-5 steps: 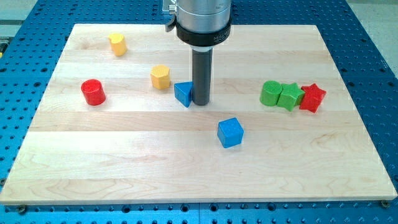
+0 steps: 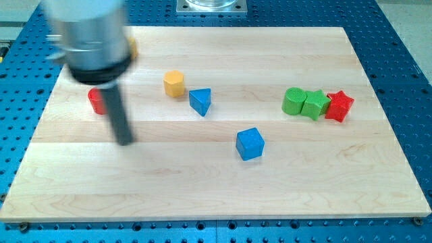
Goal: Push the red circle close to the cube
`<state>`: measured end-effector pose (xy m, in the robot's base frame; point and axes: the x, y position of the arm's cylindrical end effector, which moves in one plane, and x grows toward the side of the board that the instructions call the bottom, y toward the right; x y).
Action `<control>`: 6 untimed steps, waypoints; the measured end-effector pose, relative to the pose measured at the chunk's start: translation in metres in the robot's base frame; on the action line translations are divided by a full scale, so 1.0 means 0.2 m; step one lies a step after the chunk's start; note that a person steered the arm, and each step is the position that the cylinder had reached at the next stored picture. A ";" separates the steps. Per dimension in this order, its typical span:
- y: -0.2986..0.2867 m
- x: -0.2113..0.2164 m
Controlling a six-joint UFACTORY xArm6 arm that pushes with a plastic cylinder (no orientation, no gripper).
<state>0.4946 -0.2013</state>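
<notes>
The red circle (image 2: 96, 101) lies at the view's left on the wooden board, partly hidden behind my rod. The blue cube (image 2: 250, 144) sits near the board's middle, toward the view's bottom. My tip (image 2: 125, 142) is blurred with motion and rests just right of and below the red circle, far left of the cube.
A blue triangle (image 2: 200, 101) and a yellow hexagonal block (image 2: 174, 84) lie between the circle and the cube. Another yellow block (image 2: 132, 46) is mostly hidden behind the arm. Two green blocks (image 2: 304, 102) and a red star (image 2: 339, 106) cluster at the view's right.
My rod has swept from beside the blue triangle to the view's left and down, ending near the red circle. No block has visibly moved.
</notes>
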 end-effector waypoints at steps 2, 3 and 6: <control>-0.21 -0.43; 0.28 -0.42; 0.30 -0.23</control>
